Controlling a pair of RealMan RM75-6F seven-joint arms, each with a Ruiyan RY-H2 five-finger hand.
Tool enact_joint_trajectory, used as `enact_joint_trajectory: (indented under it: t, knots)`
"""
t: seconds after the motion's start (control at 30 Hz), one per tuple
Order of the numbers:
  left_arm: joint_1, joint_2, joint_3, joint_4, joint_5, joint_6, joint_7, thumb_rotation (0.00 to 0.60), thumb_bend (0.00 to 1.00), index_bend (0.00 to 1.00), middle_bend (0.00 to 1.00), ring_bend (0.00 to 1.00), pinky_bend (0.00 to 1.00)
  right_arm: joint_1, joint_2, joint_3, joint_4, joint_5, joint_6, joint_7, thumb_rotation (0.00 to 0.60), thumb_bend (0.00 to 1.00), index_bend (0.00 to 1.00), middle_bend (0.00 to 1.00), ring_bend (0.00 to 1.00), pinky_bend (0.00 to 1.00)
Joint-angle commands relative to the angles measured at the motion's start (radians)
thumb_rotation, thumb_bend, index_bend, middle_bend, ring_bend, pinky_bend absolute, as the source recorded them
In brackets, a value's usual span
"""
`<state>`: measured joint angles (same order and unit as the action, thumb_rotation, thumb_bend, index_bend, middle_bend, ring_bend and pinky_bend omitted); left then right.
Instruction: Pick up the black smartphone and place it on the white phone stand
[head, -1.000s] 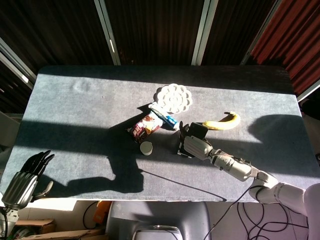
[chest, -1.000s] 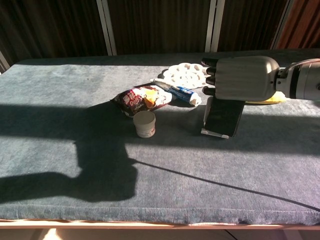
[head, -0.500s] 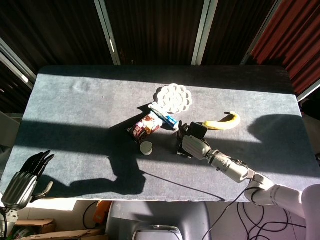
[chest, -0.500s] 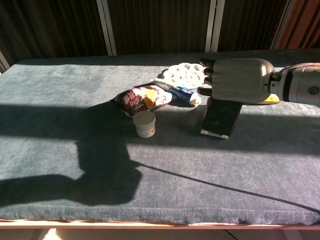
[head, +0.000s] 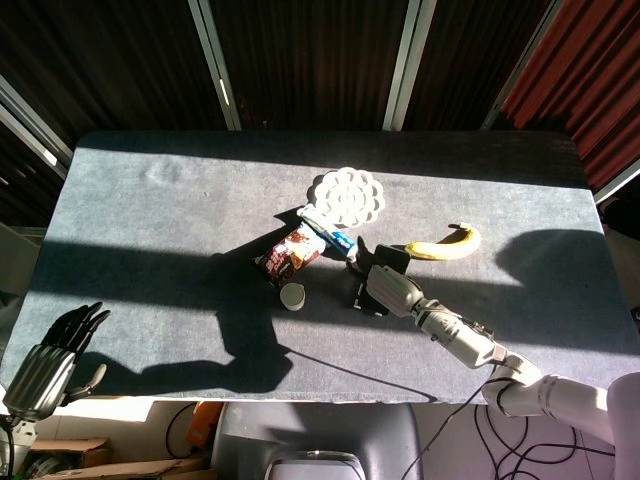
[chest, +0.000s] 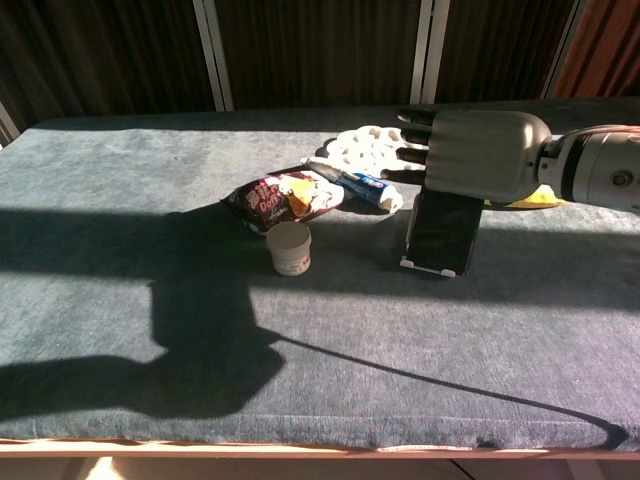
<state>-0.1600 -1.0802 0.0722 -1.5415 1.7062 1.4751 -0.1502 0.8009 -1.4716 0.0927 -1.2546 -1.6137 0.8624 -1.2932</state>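
Note:
The black smartphone (chest: 440, 232) leans upright on the white phone stand (chest: 432, 268), whose white lip shows under its lower edge. My right hand (chest: 480, 155) hovers just over the phone's top edge, fingers stretched out toward the left and not wrapped around it. From the head view the right hand (head: 388, 285) covers most of the phone (head: 362, 290). My left hand (head: 45, 360) hangs off the table's front left corner, fingers apart and holding nothing.
Left of the phone lie a snack bag (chest: 280, 198), a blue-and-white tube (chest: 368, 187) and a small white cup (chest: 289, 247). A white perforated dish (chest: 370, 148) sits behind, a banana (head: 445, 244) to the right. A thin shadow (chest: 400, 375) crosses the front of the table.
The right hand's fingers have uncurled from the phone's top edge and now stretch out flat. The phone stays leaning on the stand. The left hand has not moved.

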Motion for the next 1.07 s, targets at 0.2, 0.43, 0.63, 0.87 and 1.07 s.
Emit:
enact_joint_trajectory:
  t: [0.2, 0.43, 0.63, 0.87, 1.07]
  knots:
    - [-0.002, -0.002, 0.000, 0.001, -0.001, -0.003, 0.003, 0.600, 0.40, 0.00, 0.00, 0.00, 0.09, -0.041, 0.057, 0.006, -0.116, 0.063, 0.037, 0.023, 0.600, 0.17, 0.00, 0.17, 0.11, 0.17]
    - [0.002, -0.004, -0.002, 0.000, -0.001, 0.006, 0.005, 0.600, 0.40, 0.00, 0.00, 0.00, 0.09, -0.220, 0.178, -0.009, -0.409, 0.119, 0.275, 0.237, 0.600, 0.14, 0.00, 0.00, 0.00, 0.13]
    - [0.003, -0.009, -0.007, 0.008, 0.006, 0.020, 0.005, 0.600, 0.40, 0.00, 0.00, 0.00, 0.06, -0.486, 0.254, -0.120, -0.463, -0.015, 0.665, 0.757, 0.600, 0.14, 0.00, 0.00, 0.00, 0.23]
    - [0.030, -0.043, -0.023, 0.045, 0.032, 0.112, 0.008, 0.600, 0.40, 0.00, 0.00, 0.00, 0.00, -0.678, 0.203, -0.144, -0.191, 0.088, 0.818, 1.125, 0.600, 0.14, 0.00, 0.00, 0.00, 0.10]
    - [0.039, -0.059, -0.028, 0.050, 0.023, 0.121, 0.035, 0.600, 0.40, 0.00, 0.00, 0.00, 0.00, -0.694, 0.239, -0.121, -0.211, 0.112, 0.792, 1.155, 0.600, 0.14, 0.00, 0.00, 0.00, 0.06]
